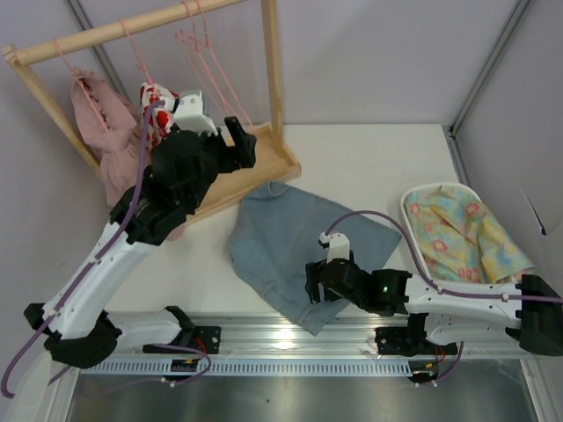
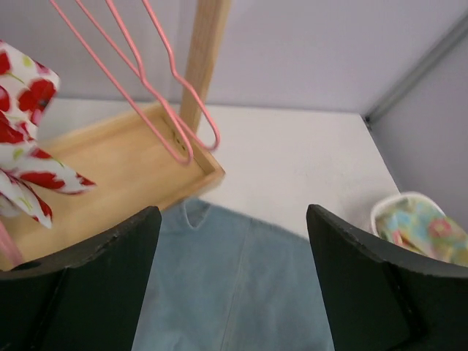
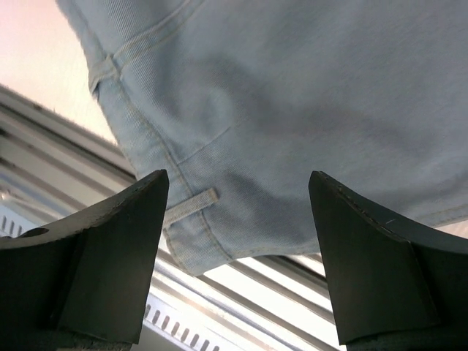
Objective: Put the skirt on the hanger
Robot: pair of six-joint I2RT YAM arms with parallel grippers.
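The light blue denim skirt (image 1: 281,242) lies flat on the white table, one corner over the near rail. My right gripper (image 1: 314,283) hovers open just above that near corner; its wrist view shows the skirt (image 3: 292,95) with a belt loop between the wide fingers (image 3: 238,179). Thin pink wire hangers (image 1: 204,48) hang from the wooden rack's bar. My left gripper (image 1: 244,143) is raised beside the rack's base, open and holding nothing. In the left wrist view the hangers (image 2: 164,91) dangle ahead, and the skirt (image 2: 241,285) lies below the gripper (image 2: 232,216).
The wooden rack (image 1: 273,70) has a tray base (image 1: 264,176). On it hang a pink ruffled dress (image 1: 101,132) and a white garment with red print (image 1: 157,104). A white basket (image 1: 405,211) of floral cloth sits at the right. A metal rail (image 1: 290,338) runs along the near edge.
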